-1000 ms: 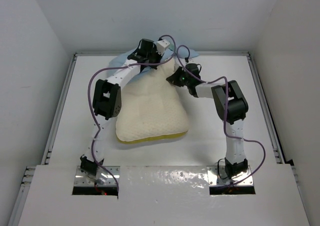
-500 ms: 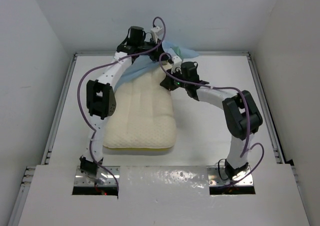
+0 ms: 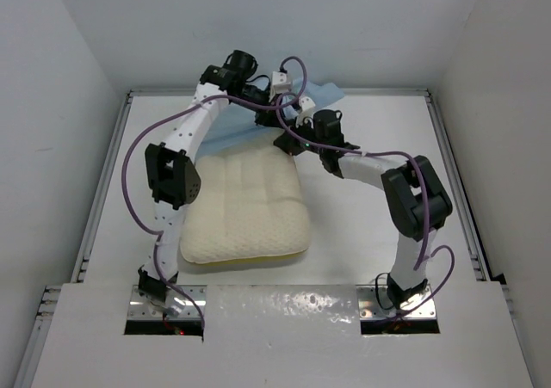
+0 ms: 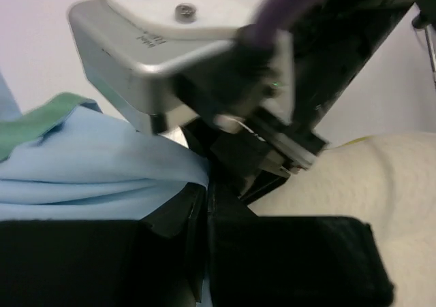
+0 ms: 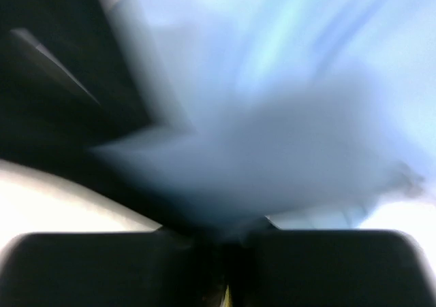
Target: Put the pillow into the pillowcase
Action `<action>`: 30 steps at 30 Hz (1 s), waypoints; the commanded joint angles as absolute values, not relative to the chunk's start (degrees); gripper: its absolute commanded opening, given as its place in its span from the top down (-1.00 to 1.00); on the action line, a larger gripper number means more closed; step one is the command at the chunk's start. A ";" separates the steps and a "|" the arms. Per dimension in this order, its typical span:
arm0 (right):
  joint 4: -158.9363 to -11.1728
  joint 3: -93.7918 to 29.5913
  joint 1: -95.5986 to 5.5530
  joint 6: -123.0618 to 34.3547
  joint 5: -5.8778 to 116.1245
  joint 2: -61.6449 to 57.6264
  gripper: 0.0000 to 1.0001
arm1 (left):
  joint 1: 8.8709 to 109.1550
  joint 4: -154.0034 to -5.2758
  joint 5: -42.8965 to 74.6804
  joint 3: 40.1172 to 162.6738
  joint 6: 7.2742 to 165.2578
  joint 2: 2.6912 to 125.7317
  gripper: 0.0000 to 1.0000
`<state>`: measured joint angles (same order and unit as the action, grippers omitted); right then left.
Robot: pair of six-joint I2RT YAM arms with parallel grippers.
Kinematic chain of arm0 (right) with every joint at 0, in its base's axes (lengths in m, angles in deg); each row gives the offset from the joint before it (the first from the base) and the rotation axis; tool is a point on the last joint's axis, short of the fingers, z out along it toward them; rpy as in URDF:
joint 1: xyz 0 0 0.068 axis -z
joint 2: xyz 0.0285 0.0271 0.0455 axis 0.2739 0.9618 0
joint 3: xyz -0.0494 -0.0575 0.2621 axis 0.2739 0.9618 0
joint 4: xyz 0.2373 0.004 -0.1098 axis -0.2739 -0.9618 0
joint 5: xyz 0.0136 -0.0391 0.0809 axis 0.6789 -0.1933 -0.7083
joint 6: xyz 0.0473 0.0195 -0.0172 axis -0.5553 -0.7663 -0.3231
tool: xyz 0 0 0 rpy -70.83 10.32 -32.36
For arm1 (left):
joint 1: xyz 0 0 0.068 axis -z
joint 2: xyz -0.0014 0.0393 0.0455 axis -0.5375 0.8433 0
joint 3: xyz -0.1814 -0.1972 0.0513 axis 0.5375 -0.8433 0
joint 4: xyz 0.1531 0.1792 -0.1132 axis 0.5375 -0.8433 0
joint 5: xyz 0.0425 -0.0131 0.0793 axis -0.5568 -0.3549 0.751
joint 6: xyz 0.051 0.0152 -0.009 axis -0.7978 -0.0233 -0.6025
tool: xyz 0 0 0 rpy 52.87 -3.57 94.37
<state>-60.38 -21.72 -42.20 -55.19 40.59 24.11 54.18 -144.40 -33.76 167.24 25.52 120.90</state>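
Note:
The cream-white quilted pillow (image 3: 245, 207) is held up at its far end, left of centre, its yellow trim toward the near edge. It also shows in the left wrist view (image 4: 388, 178). The light blue pillowcase (image 3: 231, 130) is bunched at the pillow's far end and reaches toward the back wall. My left gripper (image 3: 280, 95) is shut on the pillowcase's blue cloth (image 4: 102, 164), jaws (image 4: 206, 205) closed, with a strip of its green side at the left. My right gripper (image 3: 288, 138) sits at the pillow's far right corner. Its blurred wrist view shows the jaws (image 5: 221, 235) shut on the blue cloth (image 5: 286, 82).
Raised metal rails run along the table's left side (image 3: 108, 173) and right side (image 3: 452, 173). White walls enclose the back and both sides. The two wrists are close together at the far middle, with purple cables (image 3: 138, 147) looping around them.
The pillow has shifted left and nearer. Both grippers have moved at the far end, and more of the blue pillowcase shows there.

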 commanded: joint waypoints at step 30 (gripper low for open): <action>-44.28 -6.58 -35.50 -84.22 43.86 24.86 -0.32 | 56.24 -128.59 -9.00 148.93 42.17 117.38 0.15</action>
<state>-43.31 -9.06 -34.83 -86.09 44.35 30.60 54.91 -133.53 -16.31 149.84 39.90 117.82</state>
